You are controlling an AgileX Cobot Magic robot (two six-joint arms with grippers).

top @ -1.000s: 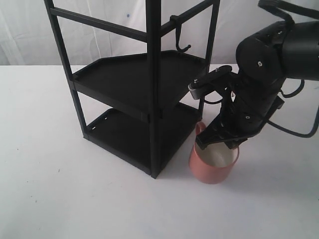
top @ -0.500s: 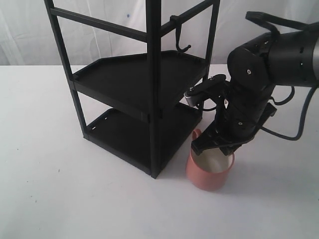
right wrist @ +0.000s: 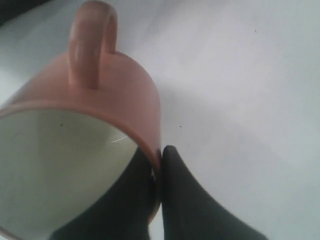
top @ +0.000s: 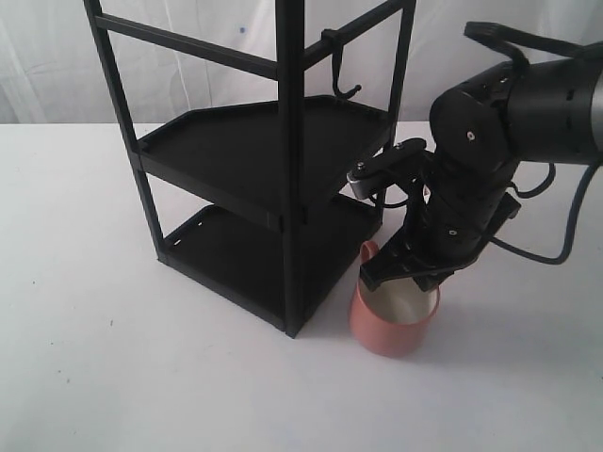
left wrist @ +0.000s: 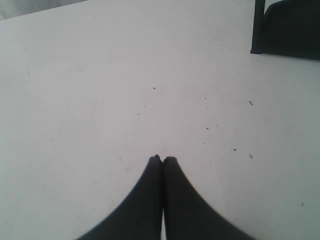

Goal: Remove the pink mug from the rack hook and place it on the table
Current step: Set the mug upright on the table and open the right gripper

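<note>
Your right pincer (right wrist: 159, 162) is clamped on the rim of the pink mug (top: 386, 328), one finger inside the cream bowl and the other on the outer wall, about a quarter turn round from the handle. The mug is off the rack hook (top: 347, 89), which hangs bare high on the rack (top: 283, 188). It sits low at the counter (top: 141, 377), just beside the rack's front corner post, with its handle turned toward the lower shelf. It looks a little tilted, and you cannot tell from these views whether its base is fully down or a shade above the surface.

By my reading you are at the set-down, with the lift-off done and only the release left. The next move calls for a small, slow descent until the base sits flat, with the wrist levelling the mug as it goes. Then open the jaws just enough to free the wall and rise straight up, so the inner finger clears the rim without dragging it. Keep away from the post.

Your left pincer (left wrist: 162, 161) is closed on nothing above bare counter, well apart.
</note>
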